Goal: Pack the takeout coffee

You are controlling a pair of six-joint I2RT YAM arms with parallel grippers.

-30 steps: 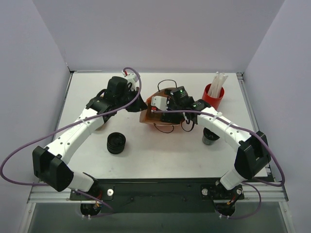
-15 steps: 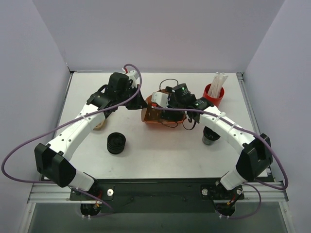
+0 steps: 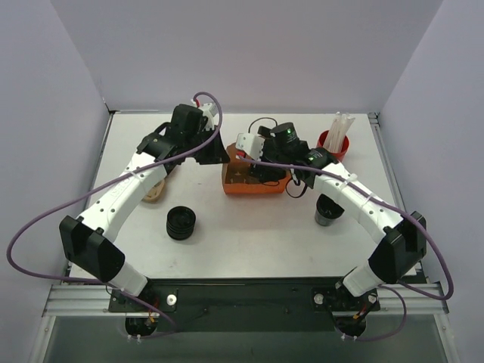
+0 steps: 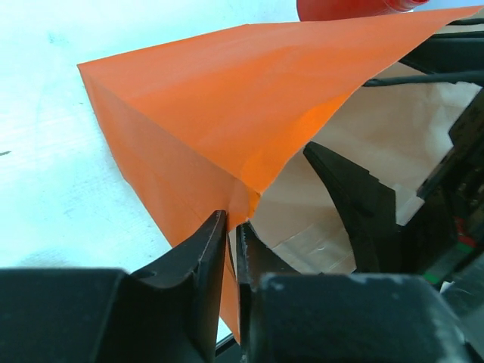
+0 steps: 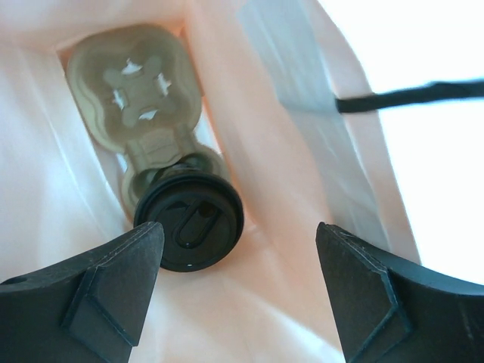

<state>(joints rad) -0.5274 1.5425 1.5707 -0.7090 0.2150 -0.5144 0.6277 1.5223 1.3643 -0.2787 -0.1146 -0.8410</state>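
Tightly pinches the top edge of the orange paper bag (image 4: 227, 113) with the left gripper (image 4: 231, 227), nearly closed on the paper. Holds the right gripper (image 5: 238, 234) spread wide inside the bag, grasping nothing, well above the takeout coffee (image 5: 189, 227). Shows that black-lidded cup seated in a pulp carrier (image 5: 132, 83) at the bag's bottom, and a second dark cup (image 3: 327, 213) standing on the table (image 3: 249, 234) beside the right arm.

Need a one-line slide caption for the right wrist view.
Right fingers open above a black-lidded cup seated in a pulp carrier at the bottom of the bag.
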